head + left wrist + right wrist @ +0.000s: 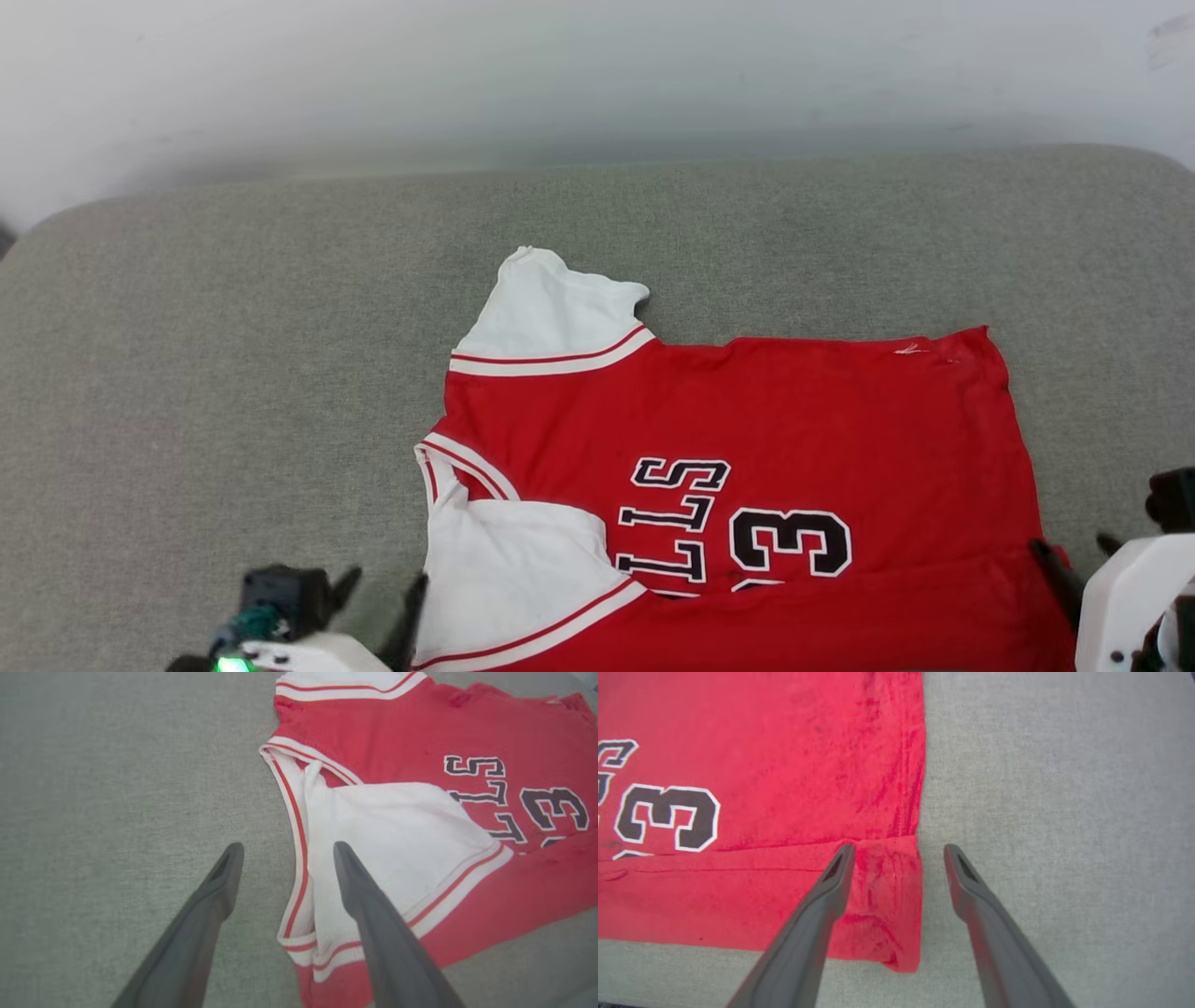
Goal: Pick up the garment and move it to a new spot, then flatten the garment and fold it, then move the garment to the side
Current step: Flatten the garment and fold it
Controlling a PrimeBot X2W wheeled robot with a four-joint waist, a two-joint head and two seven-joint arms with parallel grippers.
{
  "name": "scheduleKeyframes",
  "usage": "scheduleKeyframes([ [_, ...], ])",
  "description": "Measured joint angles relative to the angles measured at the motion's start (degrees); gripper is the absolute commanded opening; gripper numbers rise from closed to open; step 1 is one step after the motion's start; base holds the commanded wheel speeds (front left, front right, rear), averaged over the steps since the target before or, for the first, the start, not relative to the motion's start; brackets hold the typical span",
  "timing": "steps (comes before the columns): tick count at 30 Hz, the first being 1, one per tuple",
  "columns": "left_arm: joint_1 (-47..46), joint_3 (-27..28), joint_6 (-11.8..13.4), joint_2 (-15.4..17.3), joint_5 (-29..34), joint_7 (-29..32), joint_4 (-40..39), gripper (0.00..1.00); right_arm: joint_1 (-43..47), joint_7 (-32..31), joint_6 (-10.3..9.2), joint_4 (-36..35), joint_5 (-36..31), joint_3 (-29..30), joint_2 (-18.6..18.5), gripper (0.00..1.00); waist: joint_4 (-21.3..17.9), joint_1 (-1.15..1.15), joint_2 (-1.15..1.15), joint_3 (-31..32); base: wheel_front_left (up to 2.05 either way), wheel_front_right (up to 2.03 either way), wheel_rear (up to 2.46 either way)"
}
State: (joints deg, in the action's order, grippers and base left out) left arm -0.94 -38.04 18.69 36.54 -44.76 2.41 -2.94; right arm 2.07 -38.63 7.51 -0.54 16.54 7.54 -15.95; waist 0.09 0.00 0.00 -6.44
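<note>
The garment, a red jersey with white sleeves and black lettering, lies spread on the grey cushion with its near long edge folded over the print. One white sleeve is folded onto the front, the other sticks out at the far side. My left gripper stands open at the collar end; its fingers straddle the striped neck trim just above the cloth, gripping nothing. My right gripper is open at the hem end, its fingers either side of the folded hem corner with nothing clamped.
The grey fabric surface stretches wide to the left and beyond the jersey, with rounded far corners. A pale wall rises behind it. In the right wrist view, bare cushion lies beside the hem.
</note>
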Motion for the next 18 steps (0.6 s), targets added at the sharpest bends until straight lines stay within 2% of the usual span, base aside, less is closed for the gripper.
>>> scheduleKeyframes([
  [5,-2.09,3.82,-0.02,-1.42,1.94,-9.75,-0.30,1.00,-2.20,8.99,0.00,-0.55,1.07,-0.88,-0.73,1.00,-0.26,0.00,0.00,1.14,0.00,0.00,0.00],
  [9,-3.36,5.49,1.00,-1.44,5.79,-15.23,0.35,1.00,-3.48,17.05,0.00,-1.04,2.41,-2.92,-1.31,1.00,-0.69,0.00,0.00,1.87,0.00,0.00,0.00],
  [14,-3.59,9.83,0.33,-4.59,7.64,-17.28,-1.38,1.00,-4.78,28.13,0.00,-1.34,1.70,-3.01,-0.85,1.00,-1.29,0.00,0.00,2.32,0.00,0.00,0.00],
  [18,-2.70,14.60,-2.16,-8.00,11.04,-17.34,-3.96,1.00,-5.00,35.86,0.00,-1.81,1.55,-4.31,0.78,1.00,-1.79,0.00,0.00,2.27,0.00,0.00,0.00],
])
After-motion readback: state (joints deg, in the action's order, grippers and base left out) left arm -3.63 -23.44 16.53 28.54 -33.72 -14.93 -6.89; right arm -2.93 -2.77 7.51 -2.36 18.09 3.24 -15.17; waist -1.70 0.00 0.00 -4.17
